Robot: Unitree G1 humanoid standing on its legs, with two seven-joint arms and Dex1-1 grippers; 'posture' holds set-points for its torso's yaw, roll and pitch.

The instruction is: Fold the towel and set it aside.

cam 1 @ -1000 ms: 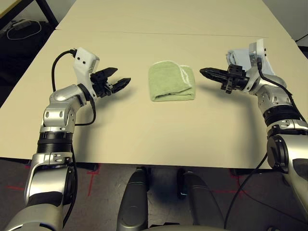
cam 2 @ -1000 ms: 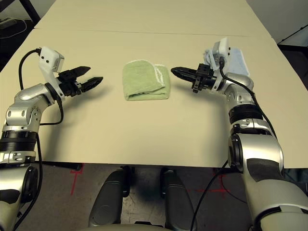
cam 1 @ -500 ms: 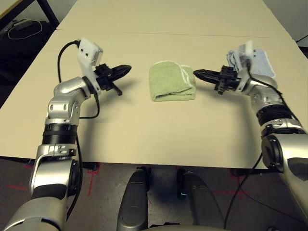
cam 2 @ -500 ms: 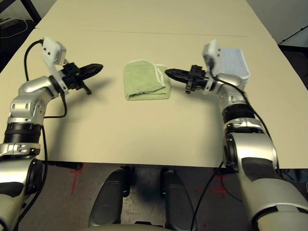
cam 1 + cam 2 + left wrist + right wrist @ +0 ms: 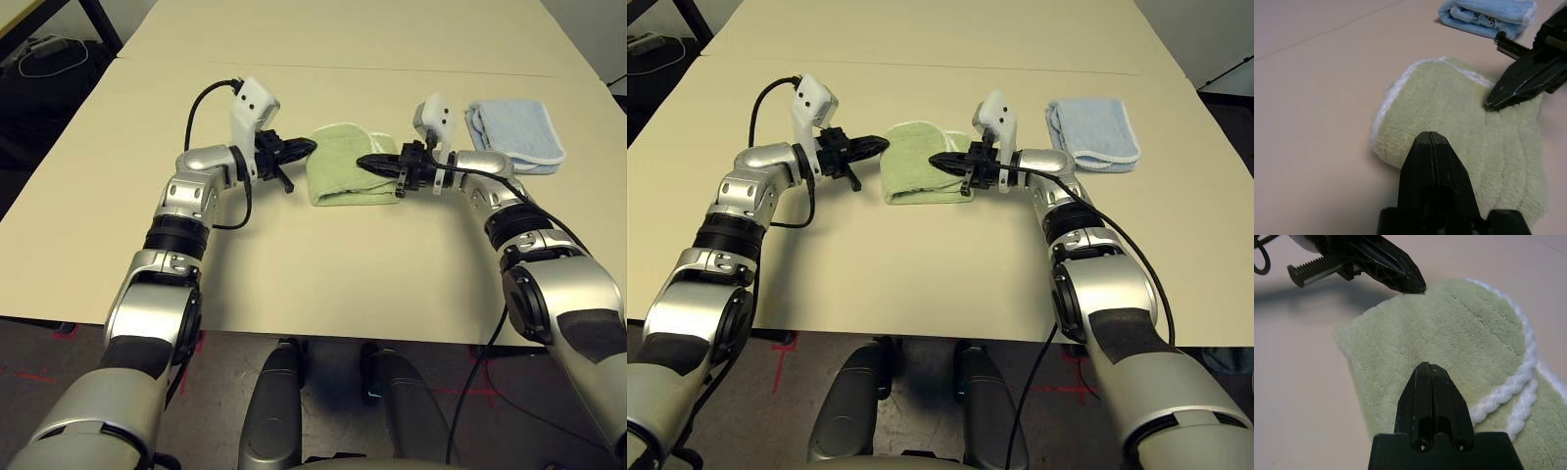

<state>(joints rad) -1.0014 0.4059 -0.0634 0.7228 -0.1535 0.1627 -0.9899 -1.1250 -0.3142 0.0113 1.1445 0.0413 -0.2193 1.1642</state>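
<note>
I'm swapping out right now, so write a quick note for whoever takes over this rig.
Left gripper: shut, holding nothing, tip at the towel's left edge.
Right gripper: shut, holding nothing, tip over the towel's right side.
The green towel lies folded mid-table. A pale blue folded towel sits to its right.
Done: folding, by the look of it.
Left: set the towel aside.

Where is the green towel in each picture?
Left eye view: the green towel lies mid-table between the two claws.
Right eye view: again mid-table, between the claws.
Left wrist view: just past the left claw.
Right wrist view: under and beyond the right claw.
Shared landmark: its white stitched edging.
</note>
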